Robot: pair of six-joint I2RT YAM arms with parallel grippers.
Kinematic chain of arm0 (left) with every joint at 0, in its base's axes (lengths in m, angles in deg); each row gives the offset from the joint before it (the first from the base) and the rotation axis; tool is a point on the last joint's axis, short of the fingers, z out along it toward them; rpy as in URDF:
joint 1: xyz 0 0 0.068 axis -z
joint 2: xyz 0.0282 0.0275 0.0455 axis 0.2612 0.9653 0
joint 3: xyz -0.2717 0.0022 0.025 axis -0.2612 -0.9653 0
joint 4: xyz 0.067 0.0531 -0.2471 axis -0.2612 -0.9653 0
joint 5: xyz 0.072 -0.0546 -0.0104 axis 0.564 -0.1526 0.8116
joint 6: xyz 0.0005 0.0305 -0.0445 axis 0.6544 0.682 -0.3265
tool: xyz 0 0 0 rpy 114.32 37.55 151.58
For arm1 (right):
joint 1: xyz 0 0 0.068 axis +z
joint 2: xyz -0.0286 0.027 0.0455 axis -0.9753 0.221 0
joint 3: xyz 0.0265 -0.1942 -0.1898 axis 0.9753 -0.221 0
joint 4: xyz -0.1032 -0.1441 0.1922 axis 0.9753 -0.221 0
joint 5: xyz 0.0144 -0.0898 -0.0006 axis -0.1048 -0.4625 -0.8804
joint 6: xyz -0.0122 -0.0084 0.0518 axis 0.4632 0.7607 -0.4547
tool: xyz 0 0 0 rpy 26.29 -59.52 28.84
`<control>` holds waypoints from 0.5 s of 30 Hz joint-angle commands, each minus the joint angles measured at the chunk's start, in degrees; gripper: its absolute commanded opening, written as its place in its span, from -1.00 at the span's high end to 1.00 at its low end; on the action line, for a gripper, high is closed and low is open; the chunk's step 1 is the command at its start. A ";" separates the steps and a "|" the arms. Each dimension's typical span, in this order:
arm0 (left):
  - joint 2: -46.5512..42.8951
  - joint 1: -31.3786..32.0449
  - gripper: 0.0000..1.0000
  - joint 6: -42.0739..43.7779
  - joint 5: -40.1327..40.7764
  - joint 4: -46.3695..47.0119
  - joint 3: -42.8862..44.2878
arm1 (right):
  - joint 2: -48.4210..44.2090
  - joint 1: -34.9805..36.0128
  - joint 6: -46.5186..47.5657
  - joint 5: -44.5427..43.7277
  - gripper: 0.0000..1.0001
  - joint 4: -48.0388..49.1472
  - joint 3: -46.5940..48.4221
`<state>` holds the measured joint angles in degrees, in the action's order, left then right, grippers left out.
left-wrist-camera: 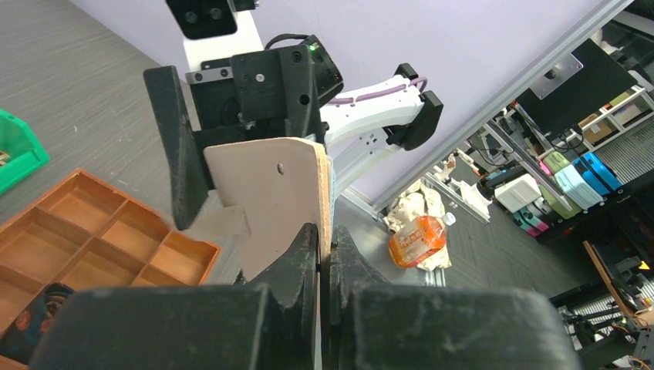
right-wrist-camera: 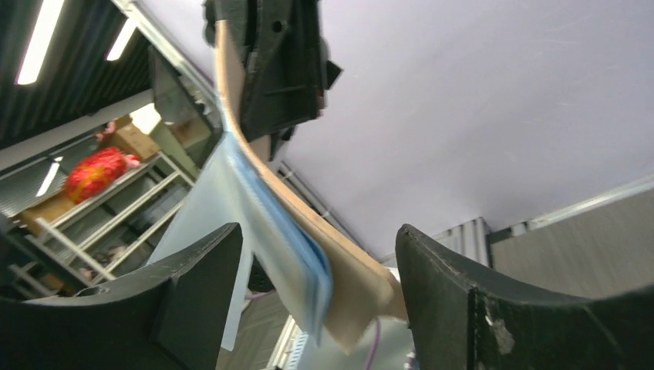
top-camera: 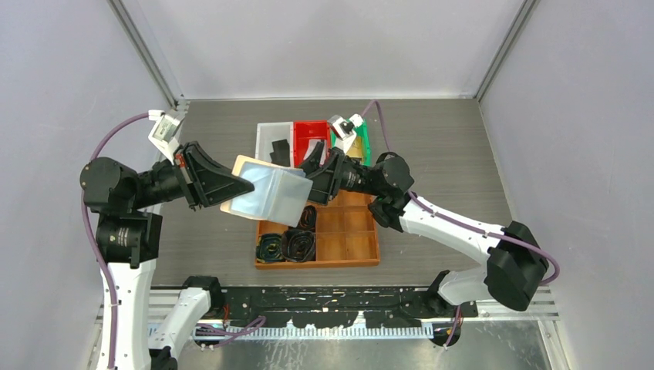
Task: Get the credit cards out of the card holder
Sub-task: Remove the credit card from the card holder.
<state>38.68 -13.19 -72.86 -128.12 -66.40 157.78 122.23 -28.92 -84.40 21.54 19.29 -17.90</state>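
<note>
The card holder (top-camera: 270, 194) hangs in the air above the wooden tray, its tan cover outward and its pale blue shiny pockets fanned toward the right. My left gripper (top-camera: 245, 185) is shut on its left edge. In the left wrist view the fingertips of my left gripper (left-wrist-camera: 325, 243) pinch the tan cover (left-wrist-camera: 270, 193). My right gripper (top-camera: 312, 179) is open around the holder's free end. The right wrist view shows the blue pockets (right-wrist-camera: 301, 254) and the tan flap (right-wrist-camera: 351, 285) between my right gripper's (right-wrist-camera: 320, 239) spread jaws, touching neither. No credit cards show in the pockets. Black flat pieces (top-camera: 280, 151) lie in the white bin.
A wooden divided tray (top-camera: 347, 240) sits under the holder, with dark coiled belts (top-camera: 287, 245) in its left compartments. Behind it stand a white bin (top-camera: 266, 137), a red bin (top-camera: 310, 136) and a green bin (top-camera: 364, 145). Grey walls close in both sides.
</note>
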 commanded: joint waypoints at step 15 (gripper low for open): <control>-0.91 -0.29 1.00 9.06 0.35 -4.90 -0.72 | -6.85 11.86 19.18 -10.24 0.00 -27.77 10.81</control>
<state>38.46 -13.19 -66.83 -128.31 -70.62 157.12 117.51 -17.79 -70.71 15.66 -3.12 -9.73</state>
